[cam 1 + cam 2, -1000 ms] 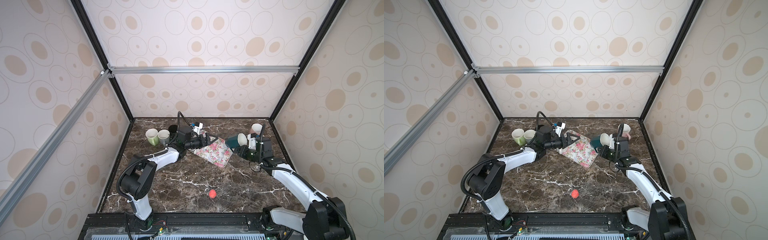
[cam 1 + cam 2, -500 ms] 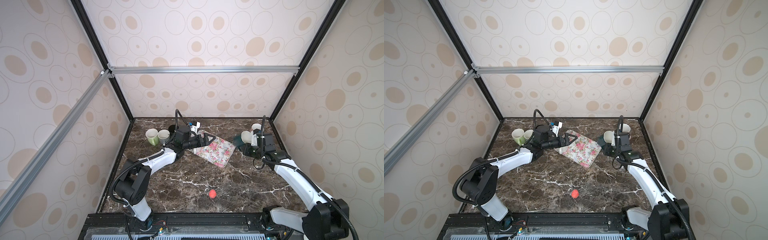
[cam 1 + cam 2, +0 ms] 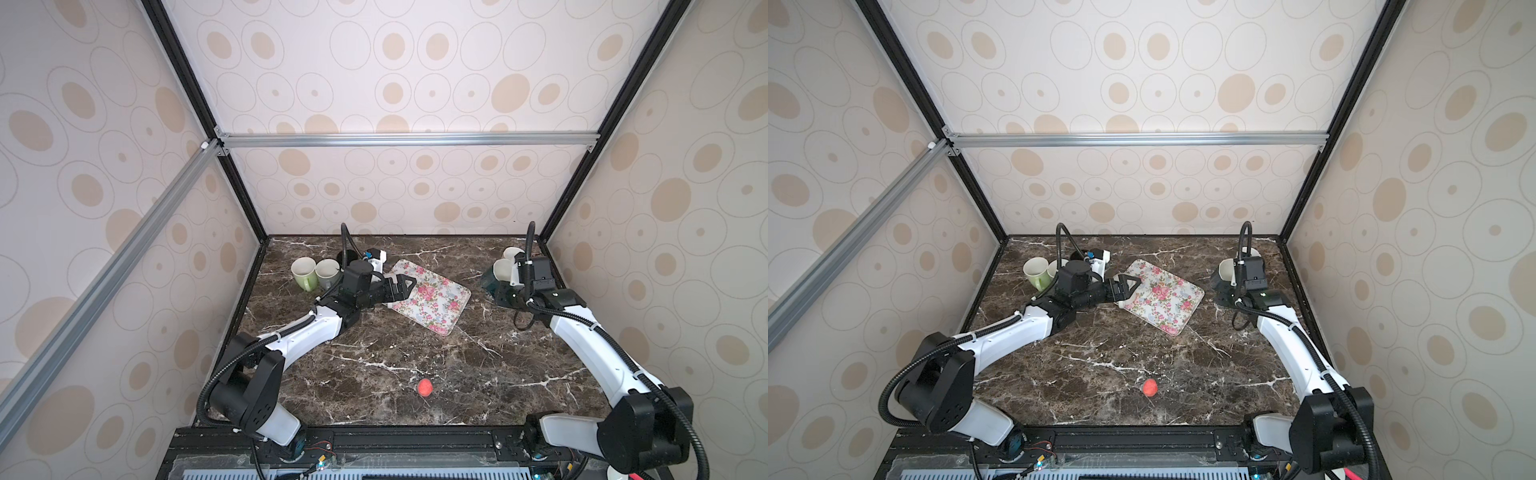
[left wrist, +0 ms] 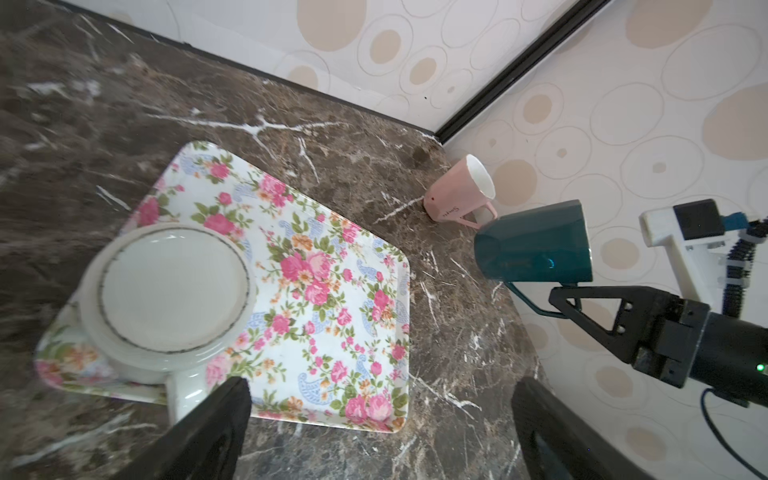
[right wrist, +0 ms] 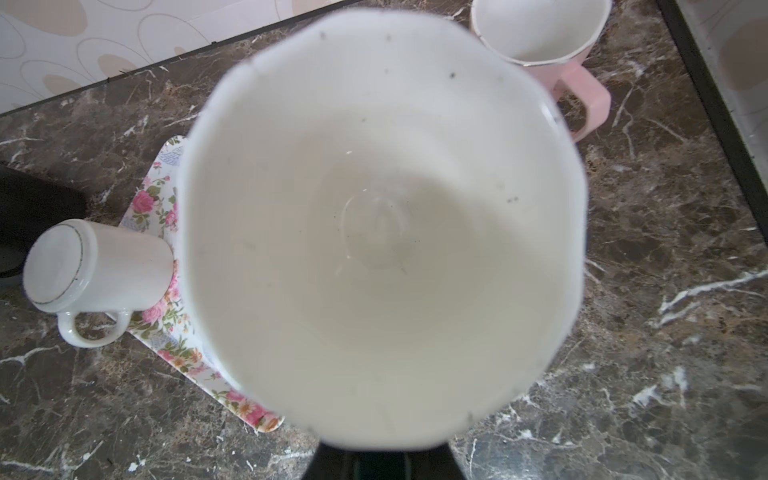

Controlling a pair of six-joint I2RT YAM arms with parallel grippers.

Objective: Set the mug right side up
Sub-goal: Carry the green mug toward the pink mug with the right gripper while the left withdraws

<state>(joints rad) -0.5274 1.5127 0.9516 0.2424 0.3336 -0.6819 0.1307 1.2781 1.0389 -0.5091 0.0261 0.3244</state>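
- The marble table (image 3: 374, 357) gives plenty of bare landing room in the back right corner, and that's where the action is.
- The floral tray (image 3: 432, 299) sits mid-table, well clear of that corner. No need to go near it.
- The left gripper (image 3: 405, 286) hangs over the tray's near end, jaws wide apart and holding nothing.
- The right gripper (image 4: 557, 299) is clamped on the thin handle (image 4: 521, 299) of the teal mug (image 4: 534, 249). The mug looks lifted off the stone and tipped, with its white inside showing from above.
- To do this well, I'd say finish the wrist roll until the rim is level and lower the base flat. Let go only once it sits square, because a handle grip invites swinging.
- The pink mug (image 4: 457, 191) stands upright just beside the teal one, so bumping it is the risk. Set down on the open side.
- A white mug (image 4: 174, 286) rests upside down on the tray.
- A red ball (image 3: 425, 387) lies far forward, out of play.
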